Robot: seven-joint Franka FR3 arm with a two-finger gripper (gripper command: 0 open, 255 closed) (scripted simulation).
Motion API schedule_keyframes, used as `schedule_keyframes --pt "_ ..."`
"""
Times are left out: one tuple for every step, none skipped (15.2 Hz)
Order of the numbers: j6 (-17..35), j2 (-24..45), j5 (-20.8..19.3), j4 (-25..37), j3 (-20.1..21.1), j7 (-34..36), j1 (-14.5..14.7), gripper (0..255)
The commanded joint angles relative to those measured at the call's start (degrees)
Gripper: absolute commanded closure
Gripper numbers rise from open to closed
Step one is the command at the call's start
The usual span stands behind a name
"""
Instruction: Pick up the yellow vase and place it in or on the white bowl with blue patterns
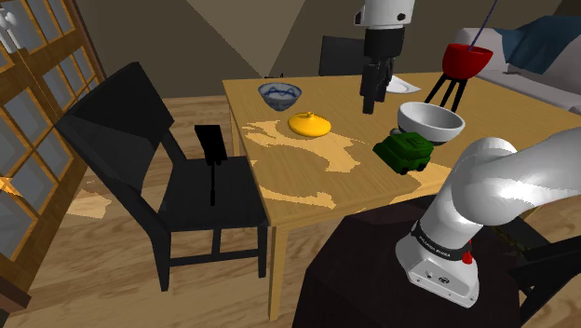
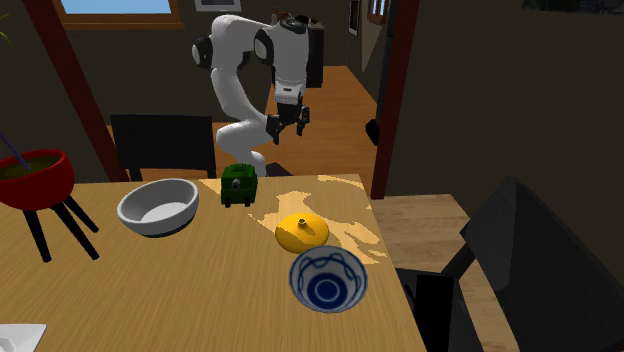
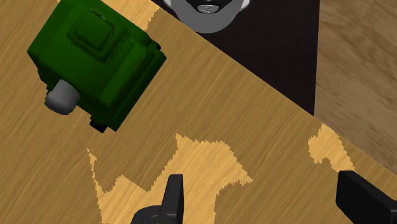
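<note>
The yellow vase (image 1: 310, 124) (image 2: 303, 232) is squat and flat with a small neck, and it stands on the wooden table (image 1: 298, 177). The white bowl with blue patterns (image 1: 280, 93) (image 2: 327, 279) sits right beside it, nearer the table's edge. My gripper (image 1: 371, 101) (image 2: 287, 127) (image 3: 261, 186) hangs open above the table, well above and to one side of the vase, holding nothing. Below it in the wrist view lie bare tabletop and a green boxy object (image 3: 95, 60).
The green boxy object (image 1: 403, 151) (image 2: 239, 185) and a plain grey-white bowl (image 1: 430, 121) (image 2: 158, 206) stand near the arm's side of the table. A red bowl on black legs (image 1: 465, 61) (image 2: 35, 180) stands further back. A black chair (image 1: 158, 177) sits at the table's side.
</note>
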Motion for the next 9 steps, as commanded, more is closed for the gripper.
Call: schedule_keyframes --pt "0.0 0.0 0.0 0.0 0.0 0.0 0.0 0" --pt "2.3 0.7 -0.5 -0.6 -0.6 -0.9 -0.2 0" --pt "4.6 1.5 -1.0 -1.2 -1.2 -1.7 -0.5 0" --pt "6.9 2.4 -1.5 -1.6 -1.8 -2.6 -0.7 0" --pt "9.2 3.4 -1.9 -2.0 -2.4 -3.4 -0.9 0" --pt "11.5 4.5 -2.3 -2.3 -3.0 -4.2 -1.1 0" --pt "13.8 5.6 -2.6 -2.5 -3.6 -5.1 -1.3 0" --pt "16.1 6.8 -2.9 -2.6 -4.2 -5.9 -1.5 0" --pt "18.3 8.0 -3.2 -2.7 -4.8 -6.7 -1.6 0"
